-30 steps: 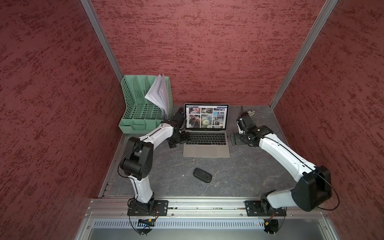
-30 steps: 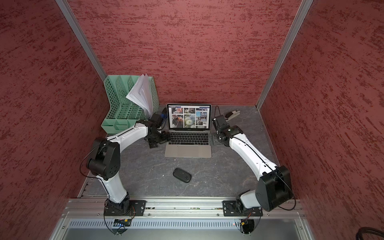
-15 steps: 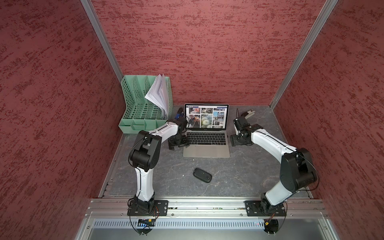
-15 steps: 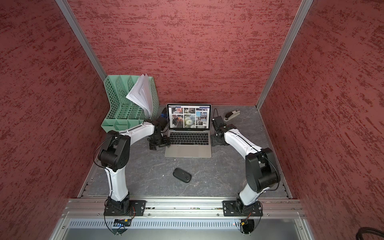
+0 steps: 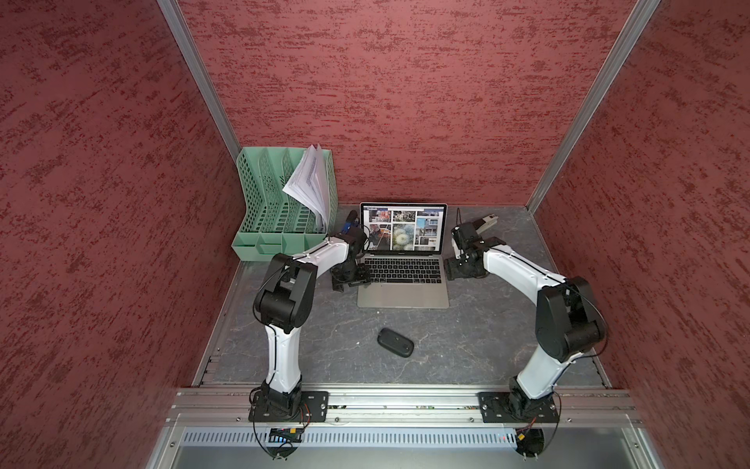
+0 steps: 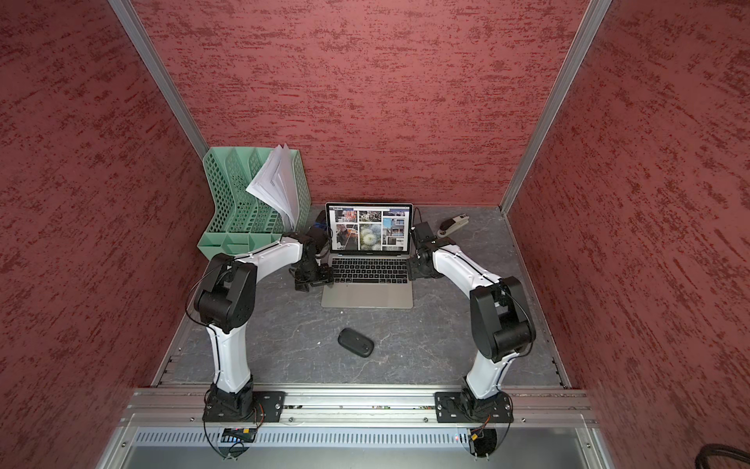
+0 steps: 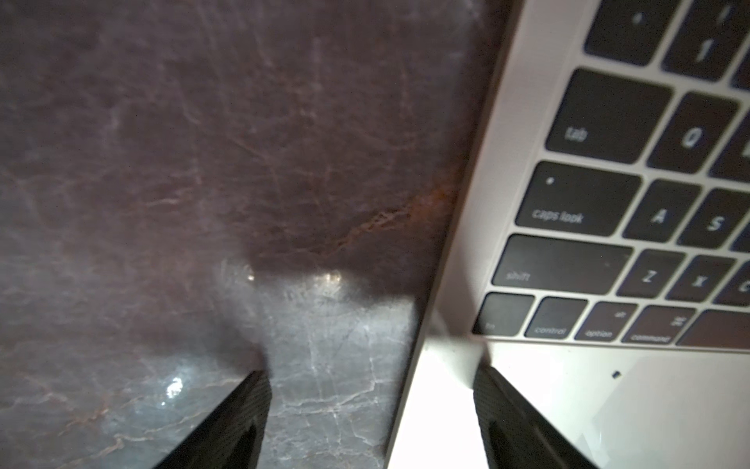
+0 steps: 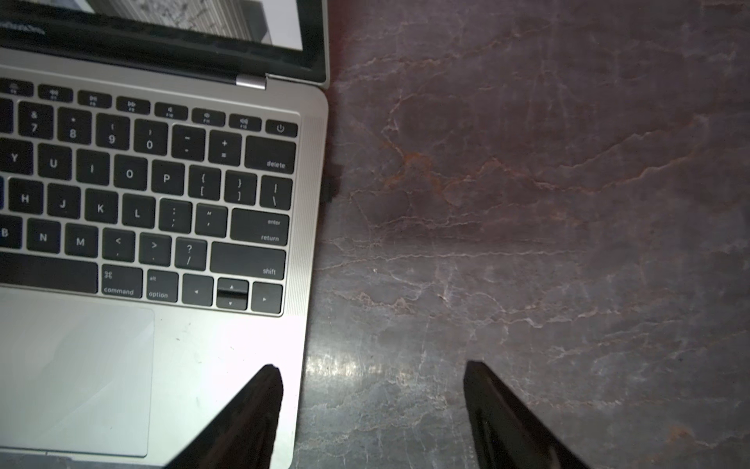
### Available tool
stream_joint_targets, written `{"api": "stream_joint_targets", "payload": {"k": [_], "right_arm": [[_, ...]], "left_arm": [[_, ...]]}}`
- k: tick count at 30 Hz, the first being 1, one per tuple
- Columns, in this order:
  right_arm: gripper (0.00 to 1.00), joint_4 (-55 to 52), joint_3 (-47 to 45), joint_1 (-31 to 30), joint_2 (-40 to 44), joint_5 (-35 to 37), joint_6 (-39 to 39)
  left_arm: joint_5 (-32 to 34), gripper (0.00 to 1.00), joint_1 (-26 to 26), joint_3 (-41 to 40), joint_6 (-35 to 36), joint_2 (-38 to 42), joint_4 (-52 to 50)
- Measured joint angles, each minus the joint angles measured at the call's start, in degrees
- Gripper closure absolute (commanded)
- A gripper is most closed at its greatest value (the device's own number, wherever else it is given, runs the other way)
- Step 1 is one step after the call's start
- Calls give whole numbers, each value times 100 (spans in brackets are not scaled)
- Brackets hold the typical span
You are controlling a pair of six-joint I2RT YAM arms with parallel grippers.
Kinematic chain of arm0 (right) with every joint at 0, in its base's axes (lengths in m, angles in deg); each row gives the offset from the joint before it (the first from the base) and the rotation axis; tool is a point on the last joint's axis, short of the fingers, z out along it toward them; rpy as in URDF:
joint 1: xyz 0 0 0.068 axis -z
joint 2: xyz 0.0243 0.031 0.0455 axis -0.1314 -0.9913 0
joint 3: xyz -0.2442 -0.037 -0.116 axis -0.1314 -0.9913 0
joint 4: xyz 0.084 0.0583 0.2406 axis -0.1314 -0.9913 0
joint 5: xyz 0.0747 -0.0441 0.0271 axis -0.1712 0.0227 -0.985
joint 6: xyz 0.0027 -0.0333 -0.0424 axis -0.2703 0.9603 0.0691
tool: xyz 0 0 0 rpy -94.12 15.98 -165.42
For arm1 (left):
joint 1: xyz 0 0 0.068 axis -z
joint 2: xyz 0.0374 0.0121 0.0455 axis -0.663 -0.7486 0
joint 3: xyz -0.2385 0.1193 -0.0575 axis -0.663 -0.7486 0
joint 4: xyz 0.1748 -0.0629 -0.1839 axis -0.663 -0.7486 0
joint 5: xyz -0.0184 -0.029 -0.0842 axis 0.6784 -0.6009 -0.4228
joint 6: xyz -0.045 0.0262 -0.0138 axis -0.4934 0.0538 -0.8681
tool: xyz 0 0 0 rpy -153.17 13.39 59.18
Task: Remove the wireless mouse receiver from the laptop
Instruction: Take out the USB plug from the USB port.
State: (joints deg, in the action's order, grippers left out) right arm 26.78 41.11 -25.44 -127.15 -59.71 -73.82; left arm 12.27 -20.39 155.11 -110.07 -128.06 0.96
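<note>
Top views: left gripper (image 5: pixel 351 280) at the laptop (image 5: pixel 403 294) left edge, right gripper (image 5: pixel 453 271) at its right edge. Left wrist: jaws wide, straddling the edge, one finger over palm rest, other over table (image 7: pixel 203 162), holding nothing. Right wrist: jaws wide, empty, straddling likewise; wireless mouse receiver (image 8: pixel 330 184) sits plugged into laptop's side beside the backslash key, clear of both fingers.

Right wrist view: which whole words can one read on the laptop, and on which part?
"delete": delete key
"enter": return key
"return": same key
"shift": shift key
"command": command key
"alt": option key
"option": same key
Screen edge label: too blurred to read.
All keys are on the laptop.
</note>
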Motion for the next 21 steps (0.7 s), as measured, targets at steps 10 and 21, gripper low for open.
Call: {"api": "stream_joint_targets", "payload": {"k": [10,21], "right_arm": [[35,350,103,216,-267,-544,1954],[36,-291,634,1130,-509,-2218,4636]], "left_arm": [[-160,18,-31,-17,168,-26,92],[-168,19,-24,-114,328,31,157]]}}
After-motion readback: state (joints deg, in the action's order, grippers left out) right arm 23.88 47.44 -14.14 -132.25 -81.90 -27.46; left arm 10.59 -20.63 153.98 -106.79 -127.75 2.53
